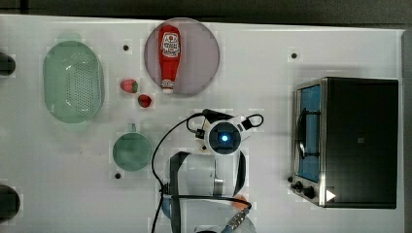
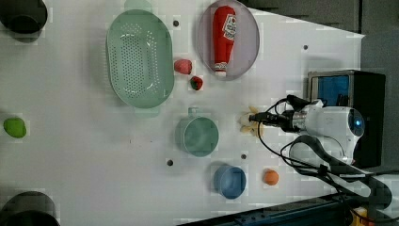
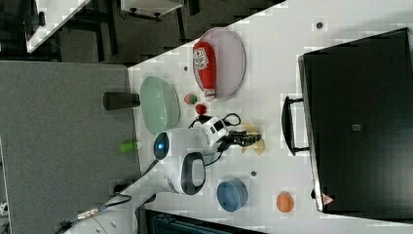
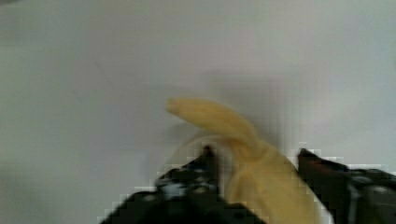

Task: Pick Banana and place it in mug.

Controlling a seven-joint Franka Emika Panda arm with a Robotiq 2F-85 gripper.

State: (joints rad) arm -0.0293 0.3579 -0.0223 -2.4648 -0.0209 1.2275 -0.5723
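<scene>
Gripper (image 4: 254, 161) astride banana (image 4: 243, 140) (on table (image 4: 93, 70))

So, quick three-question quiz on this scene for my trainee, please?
1. True or false: the ketchup bottle stands upright on the plate.
2. In the wrist view, what sits between the open jaws of the tool? A) banana B) strawberry C) orange fruit
3. Short answer: in the top view, is anything inside the mug yet?

Key: 1 false, it lies flat on the plate; 2 A; 3 no, it looks empty.
</scene>
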